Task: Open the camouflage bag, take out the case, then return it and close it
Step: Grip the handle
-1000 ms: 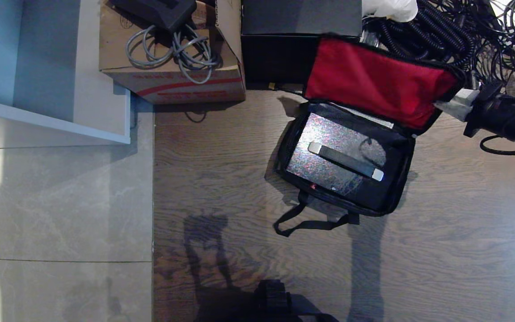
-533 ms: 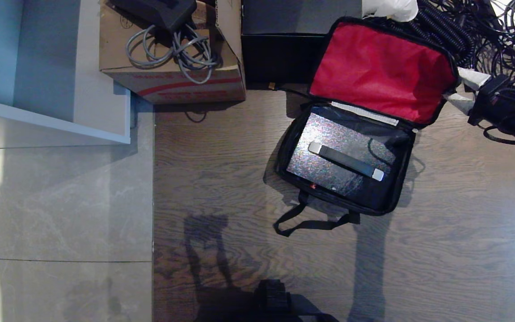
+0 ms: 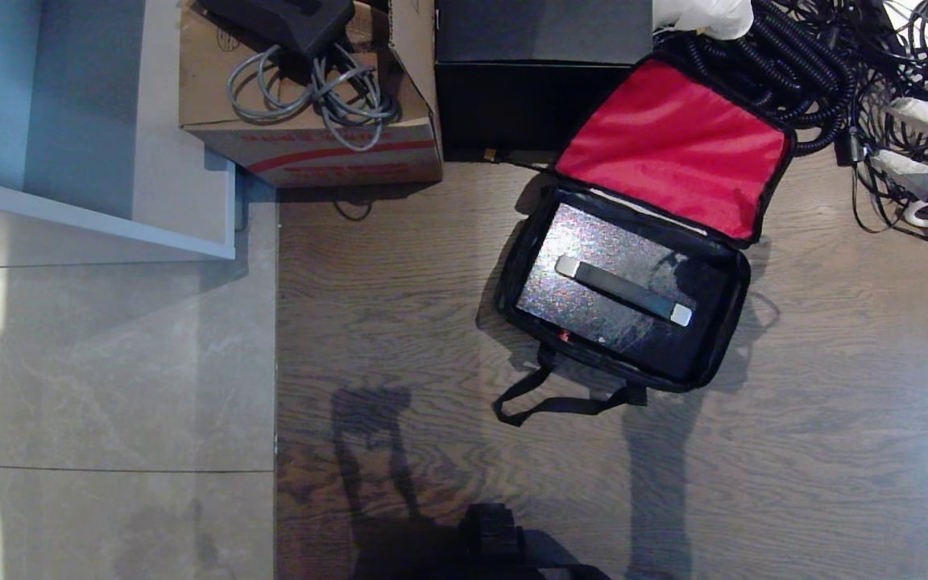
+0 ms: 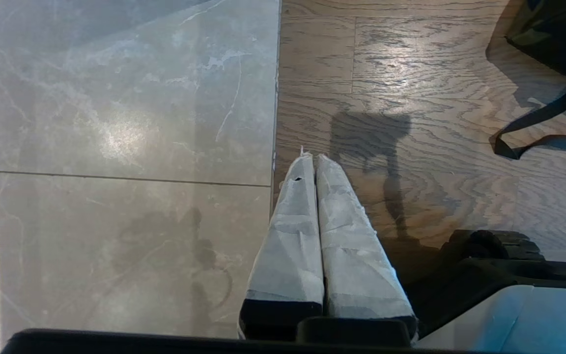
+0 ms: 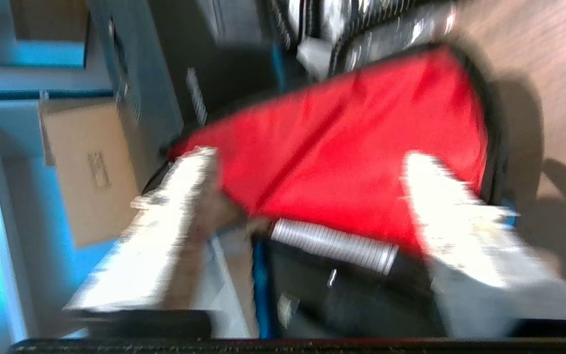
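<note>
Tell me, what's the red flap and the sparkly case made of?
The red flap of the camouflage bag looks like soft woven cloth, probably nylon: it creases and sags. The case seems hard, with a glittery speckled skin; whether plastic or metal I cannot tell.

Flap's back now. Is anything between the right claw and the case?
Nothing visible. The case lies uncovered in the open camouflage bag, handle up. The right claw, open, is off beside the red flap, over the cables.

Head view: steep overhead, floor and open camouflage bag (image 3: 633, 266). Left wrist view: low, near floor, shares bag strap (image 4: 538, 123). Right wrist view: close on red flap (image 5: 361, 157).
</note>
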Controlling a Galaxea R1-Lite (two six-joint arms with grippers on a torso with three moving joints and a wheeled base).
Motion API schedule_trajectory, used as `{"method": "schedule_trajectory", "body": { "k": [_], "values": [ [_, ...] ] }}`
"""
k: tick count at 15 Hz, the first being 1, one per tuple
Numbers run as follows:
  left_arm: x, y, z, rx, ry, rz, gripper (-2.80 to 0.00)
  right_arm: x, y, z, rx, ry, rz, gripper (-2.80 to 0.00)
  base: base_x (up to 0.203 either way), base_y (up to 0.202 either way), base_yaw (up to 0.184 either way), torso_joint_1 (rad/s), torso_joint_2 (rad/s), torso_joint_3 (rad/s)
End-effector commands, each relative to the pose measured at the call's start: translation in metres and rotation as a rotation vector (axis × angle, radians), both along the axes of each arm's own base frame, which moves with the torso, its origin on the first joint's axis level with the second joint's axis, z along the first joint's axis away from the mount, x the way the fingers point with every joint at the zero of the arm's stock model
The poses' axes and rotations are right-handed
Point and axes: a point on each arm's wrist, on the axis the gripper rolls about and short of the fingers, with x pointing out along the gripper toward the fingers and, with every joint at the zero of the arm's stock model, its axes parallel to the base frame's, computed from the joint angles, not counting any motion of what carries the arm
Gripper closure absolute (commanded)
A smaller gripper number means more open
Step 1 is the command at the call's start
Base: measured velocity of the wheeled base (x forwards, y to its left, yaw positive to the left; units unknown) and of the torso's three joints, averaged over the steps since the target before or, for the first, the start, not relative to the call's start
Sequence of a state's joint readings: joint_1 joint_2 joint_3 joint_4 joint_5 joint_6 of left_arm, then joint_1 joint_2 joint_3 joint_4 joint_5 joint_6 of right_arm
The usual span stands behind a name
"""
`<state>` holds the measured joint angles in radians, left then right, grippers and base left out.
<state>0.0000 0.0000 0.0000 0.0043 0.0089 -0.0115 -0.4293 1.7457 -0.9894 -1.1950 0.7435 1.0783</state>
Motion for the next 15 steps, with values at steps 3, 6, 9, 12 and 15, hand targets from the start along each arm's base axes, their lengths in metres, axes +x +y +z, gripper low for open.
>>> {"method": "schedule_trajectory", "body": {
  "k": [3,6,9,12,15],
  "values": [
    [0.0,0.0,0.0,-0.001,0.0,0.0,0.0,-0.087,0.04,0.009,-0.073,-0.009,0.093,0.0,0.0,0.0,0.0,0.0,0.0,0.0],
    [0.0,0.0,0.0,-0.001,0.0,0.0,0.0,-0.146,0.069,-0.023,-0.189,0.015,0.18,0.0,0.0,0.0,0.0,0.0,0.0,0.0],
    [0.0,0.0,0.0,-0.001,0.0,0.0,0.0,-0.195,0.098,-0.049,-0.361,-0.019,0.227,0.0,0.0,0.0,0.0,0.0,0.0,0.0],
    [0.0,0.0,0.0,-0.001,0.0,0.0,0.0,-0.219,0.115,-0.103,-0.485,0.226,0.204,0.0,0.0,0.0,0.0,0.0,0.0,0.0],
    [0.0,0.0,0.0,-0.001,0.0,0.0,0.0,-0.254,0.124,-0.137,-0.759,0.332,0.002,0.0,0.0,0.0,0.0,0.0,0.0,0.0]
  ]
}}
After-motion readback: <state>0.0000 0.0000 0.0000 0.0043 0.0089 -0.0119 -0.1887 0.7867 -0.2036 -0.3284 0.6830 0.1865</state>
